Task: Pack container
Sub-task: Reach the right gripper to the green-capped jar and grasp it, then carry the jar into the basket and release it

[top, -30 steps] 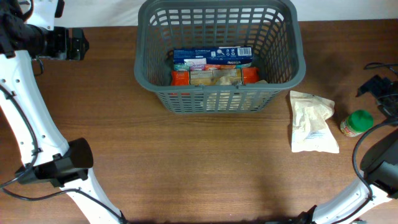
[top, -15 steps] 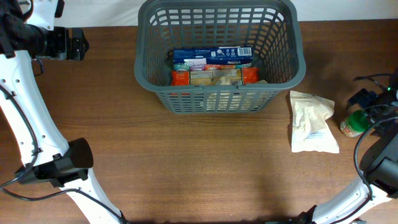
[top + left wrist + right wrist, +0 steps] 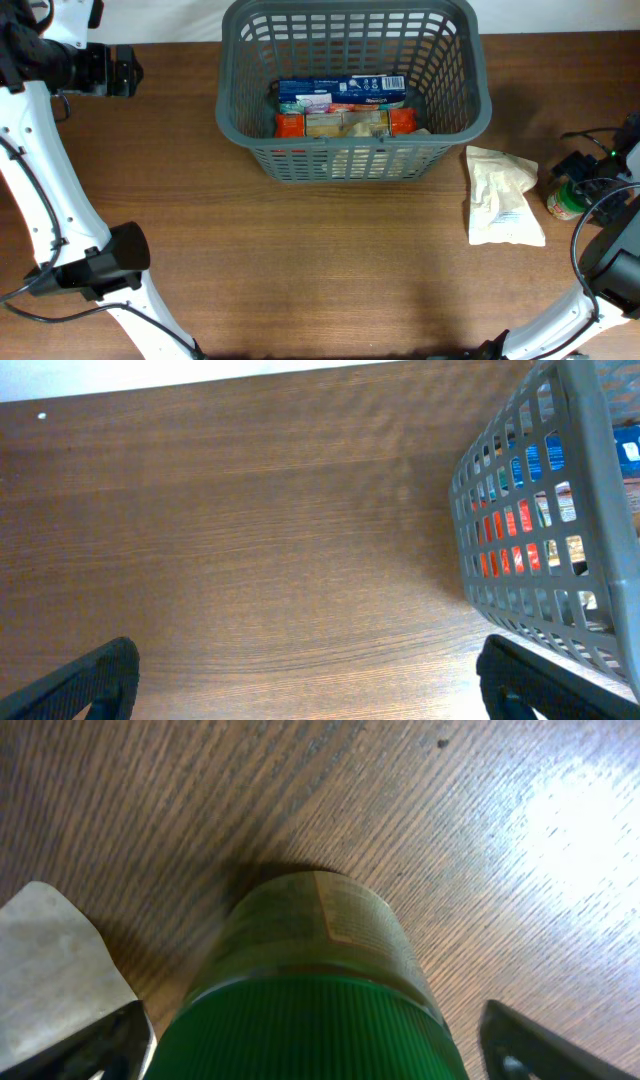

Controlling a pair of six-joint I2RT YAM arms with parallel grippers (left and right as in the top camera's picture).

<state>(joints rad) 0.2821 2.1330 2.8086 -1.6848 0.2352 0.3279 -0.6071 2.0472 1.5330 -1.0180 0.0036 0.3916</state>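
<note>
The dark grey slotted basket (image 3: pixel 350 80) stands at the back middle of the table with several food packets (image 3: pixel 342 108) inside; its side also shows in the left wrist view (image 3: pixel 545 530). A green-lidded jar (image 3: pixel 560 198) lies at the right edge, and in the right wrist view (image 3: pixel 320 990) it fills the space between my fingers. My right gripper (image 3: pixel 585 175) is open around the jar's lid (image 3: pixel 315 1040), not closed on it. A white pouch (image 3: pixel 503 195) lies left of the jar. My left gripper (image 3: pixel 125 70) is open and empty at the back left.
The pouch's corner shows at the left of the right wrist view (image 3: pixel 55 970). Bare brown wood table (image 3: pixel 320 270) lies in front of the basket. Cables (image 3: pixel 600 135) hang near the right arm.
My right gripper has moved down and left over the jar, now covering part of it in the overhead view. The left arm, basket and pouch have not moved.
</note>
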